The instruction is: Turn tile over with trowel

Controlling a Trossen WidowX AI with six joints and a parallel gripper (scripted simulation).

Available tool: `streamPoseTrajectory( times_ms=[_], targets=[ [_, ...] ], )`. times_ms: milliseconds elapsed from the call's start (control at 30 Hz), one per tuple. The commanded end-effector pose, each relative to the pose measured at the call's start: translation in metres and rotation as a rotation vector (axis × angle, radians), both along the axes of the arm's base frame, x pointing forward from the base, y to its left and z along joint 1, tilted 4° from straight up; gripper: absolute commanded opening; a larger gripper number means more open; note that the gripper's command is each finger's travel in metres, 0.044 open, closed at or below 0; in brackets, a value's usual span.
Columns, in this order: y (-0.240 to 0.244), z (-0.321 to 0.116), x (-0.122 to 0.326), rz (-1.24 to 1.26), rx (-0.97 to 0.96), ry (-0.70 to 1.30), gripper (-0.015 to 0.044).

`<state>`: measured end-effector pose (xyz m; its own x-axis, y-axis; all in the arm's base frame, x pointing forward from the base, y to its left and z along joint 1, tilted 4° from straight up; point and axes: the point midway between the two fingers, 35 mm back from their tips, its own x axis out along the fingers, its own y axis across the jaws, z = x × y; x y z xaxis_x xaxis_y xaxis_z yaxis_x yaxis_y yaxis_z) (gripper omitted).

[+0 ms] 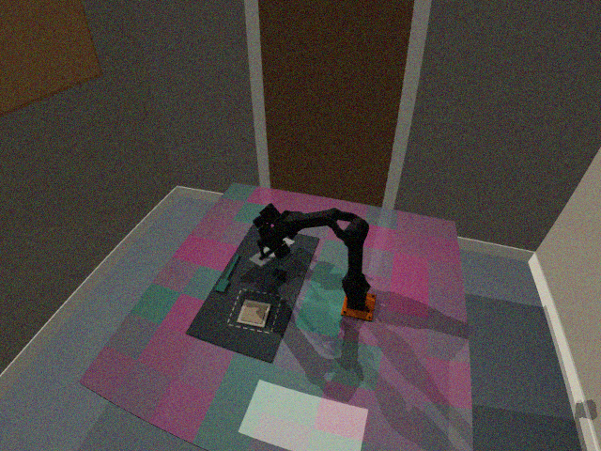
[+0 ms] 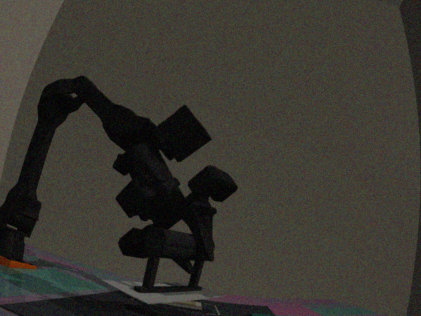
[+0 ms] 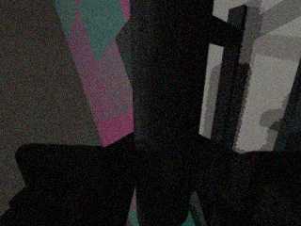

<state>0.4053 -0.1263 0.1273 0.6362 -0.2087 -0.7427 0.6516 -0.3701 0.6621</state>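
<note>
My gripper (image 1: 270,245) (image 2: 199,260) (image 3: 164,133) is shut on the dark handle of the trowel. The trowel's handle (image 2: 146,241) (image 3: 169,89) lies across the fingers; posts join it to a dark strip and a flat grey blade (image 1: 258,260) (image 2: 156,299) (image 3: 268,80). The blade hangs over the far half of the dark mat (image 1: 233,337), away from the tile. The beige tile (image 1: 254,313) (image 2: 193,304) lies flat inside the dashed outline (image 1: 249,330). Its upper face shows darker brown patches; whether these are the mark or shadow is unclear. The fingertips are hard to make out against the dark handle.
A thin teal tool (image 1: 223,284) lies along the mat's left edge. The arm's orange base (image 1: 359,313) stands on the checkered table (image 1: 164,359), right of the mat. A bright rectangular patch (image 1: 303,412) shows on the table's near side. Arm shadows cross the mat and table.
</note>
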Motion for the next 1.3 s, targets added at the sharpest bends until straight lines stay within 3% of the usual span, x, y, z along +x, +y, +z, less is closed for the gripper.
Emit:
streamPoseTrajectory(
  times_ms=[0, 800, 1267],
  targets=[
    [-0.018, 0.004, 0.006, -0.124, -0.008, -0.006, 0.0],
    [-0.111, -0.021, 0.01, -0.875, -0.107, -0.034, 0.0],
    [-0.114, -0.021, 0.01, -0.895, -0.113, -0.038, 0.0]
  ],
)
